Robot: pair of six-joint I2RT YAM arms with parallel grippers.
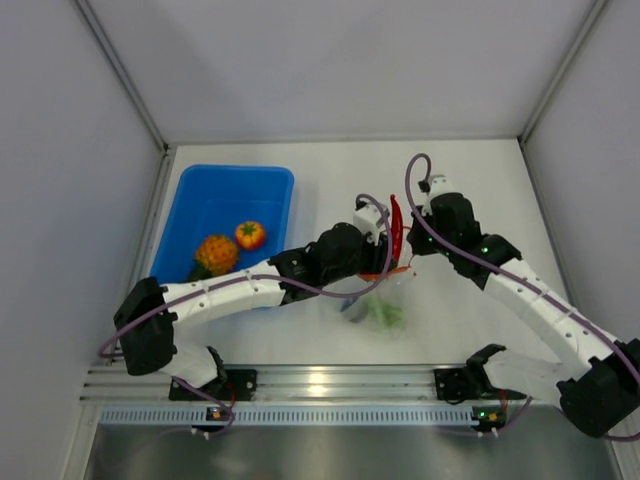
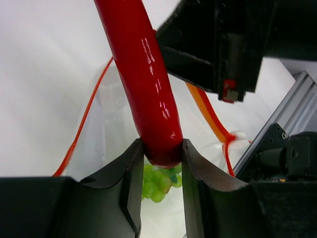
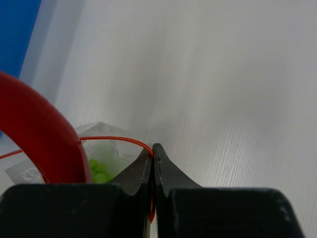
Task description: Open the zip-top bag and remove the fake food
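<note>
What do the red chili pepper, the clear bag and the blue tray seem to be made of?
The red chili pepper looks like hard glossy plastic: sharp white highlights run along it. The zip-top bag is thin clear plastic film, creased and see-through. The blue tray is probably moulded plastic: smooth, uniform colour, rounded corners.

- Robotics lab bench, set up as a closed test cell.
- Walled on three sides by plain grey panels (image 1: 330, 60) joined by metal corner posts.
- Bare white worktop (image 1: 470, 180) as the only work surface.
- Slotted aluminium rail (image 1: 330, 383) along the near edge, carrying the bases of the left arm (image 1: 220, 295) and the right arm (image 1: 540, 300).
- Purple cables (image 1: 412, 172) looped loose along both arms, with small indicator lights (image 1: 481, 412) lit at the bases.
- Stocked with props rather than goods: a blue plastic tray (image 1: 235, 170) holding fake food (image 1: 250, 235).
</note>
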